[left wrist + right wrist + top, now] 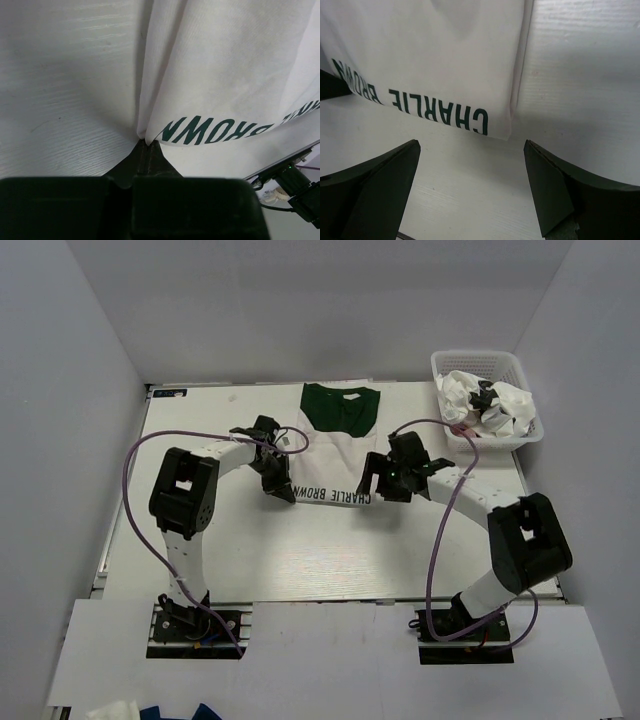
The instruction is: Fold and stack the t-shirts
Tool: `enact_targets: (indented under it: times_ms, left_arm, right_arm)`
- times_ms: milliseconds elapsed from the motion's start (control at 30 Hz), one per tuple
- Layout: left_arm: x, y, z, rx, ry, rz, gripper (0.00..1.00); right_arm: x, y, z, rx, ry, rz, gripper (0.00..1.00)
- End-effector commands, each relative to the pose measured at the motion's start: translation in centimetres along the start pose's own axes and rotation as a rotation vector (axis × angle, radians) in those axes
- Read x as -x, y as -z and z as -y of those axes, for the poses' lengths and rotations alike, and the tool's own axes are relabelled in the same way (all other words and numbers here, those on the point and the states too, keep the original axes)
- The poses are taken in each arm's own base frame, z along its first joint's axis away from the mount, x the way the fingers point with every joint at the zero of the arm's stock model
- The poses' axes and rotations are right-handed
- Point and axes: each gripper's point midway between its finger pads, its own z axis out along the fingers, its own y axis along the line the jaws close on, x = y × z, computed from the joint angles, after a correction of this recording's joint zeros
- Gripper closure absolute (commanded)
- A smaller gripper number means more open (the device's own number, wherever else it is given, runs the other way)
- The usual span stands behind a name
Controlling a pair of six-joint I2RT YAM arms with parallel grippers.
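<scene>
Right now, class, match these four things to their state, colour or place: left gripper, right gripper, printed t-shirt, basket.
Column 1:
1 left gripper
2 right gripper
3 printed t-shirt
4 basket

Column 2:
A at the far right
B open
C shut on cloth
D white with a green top part

Pairs: 1-C; 2-B; 3-D; 4-A

white arms (232, 452), purple cables (129, 458), seemingly black tools (471, 150)
</scene>
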Motion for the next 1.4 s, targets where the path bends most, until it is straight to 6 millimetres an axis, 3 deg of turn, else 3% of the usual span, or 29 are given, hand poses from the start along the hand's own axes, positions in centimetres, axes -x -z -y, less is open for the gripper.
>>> enact_targets:
  times_ms: [0,133,233,367,400,533,667,700,767,800,867,933,1033,1067,1133,1167,1267,1333,1367]
  left_arm:
    - [0.5,0.4,0.8,-0.030,-0.041,0.058,1.00]
    - [1.2,1.8,1.3,-0.034,-0.062,0.119,1.00]
    - [1.0,2.1,1.4,-0.040,-0.067,0.130,1.00]
    - [0.7,1.9,1.2,-0.036,-0.054,0.121,1.00]
    - [0.7,1.9,1.2,-0.036,-0.054,0.121,1.00]
    - [0.6,2.6,1.1,-0.030,-0.046,0.144,1.00]
    - [-1.0,4.0,1.5,-0.053,-0.040,0.180,1.00]
    - [-1.4,5.0,2.2,-0.072,-0.062,0.208,1.00]
    - [-3.3,5.4,1.8,-0.064,-0.063,0.184,1.00]
    - [-3.7,6.6,2.1,-0.077,-0.064,0.206,1.00]
    - [-5.8,7.1,2.0,-0.072,-0.061,0.181,1.00]
    - [-7.3,8.4,2.0,-0.076,-0.060,0.196,1.00]
    - [-7.9,10.0,2.2,-0.080,-0.043,0.217,1.00]
    - [-7.1,11.0,3.2,-0.098,-0.046,0.243,1.00]
    - [-6.2,12.2,4.3,-0.117,-0.059,0.274,1.00]
    - [-5.0,13.8,5.4,-0.129,-0.072,0.318,1.00]
    - [-2.5,16.0,6.5,-0.108,-0.081,0.408,1.00]
    - [-0.8,16.0,6.1,-0.097,-0.040,0.445,1.00]
    - [0.5,16.8,6.9,-0.106,-0.049,0.485,1.00]
  right_arm:
    - [-1.9,-0.9,0.3,-0.004,0.018,-0.067,0.10]
    - [-1.7,-2.1,0.5,-0.026,0.013,-0.064,0.14]
    - [-1.5,-3.5,1.9,-0.088,0.013,-0.047,0.18]
    - [-1.0,-4.3,2.4,-0.125,0.028,-0.028,0.50]
    - [-1.1,-4.3,2.2,-0.113,0.025,-0.031,0.69]
    - [-0.7,-3.3,1.4,-0.085,0.058,-0.007,0.97]
    - [-1.7,-1.7,1.3,-0.084,0.094,-0.015,1.00]
    - [-2.3,-0.5,0.1,-0.033,0.102,-0.034,1.00]
    - [-4.1,0.4,-0.1,-0.015,0.107,-0.095,1.00]
    - [-4.6,1.7,-0.7,-0.001,0.110,-0.103,1.00]
    - [-7.1,2.6,-1.0,0.022,0.107,-0.176,1.00]
    - [-8.1,4.4,-2.0,0.062,0.107,-0.192,1.00]
    - [-7.1,6.4,-3.8,0.105,0.096,-0.133,1.00]
    - [-5.2,7.7,-5.2,0.138,0.093,-0.067,1.00]
    - [-3.6,8.3,-5.9,0.144,0.100,-0.010,1.00]
    - [-2.1,9.1,-6.5,0.148,0.107,0.042,1.00]
    - [1.8,9.8,-6.9,0.098,0.115,0.168,1.00]
    - [3.8,10.4,-7.2,0.079,0.119,0.220,1.00]
    - [4.6,9.5,-6.2,0.030,0.103,0.221,1.00]
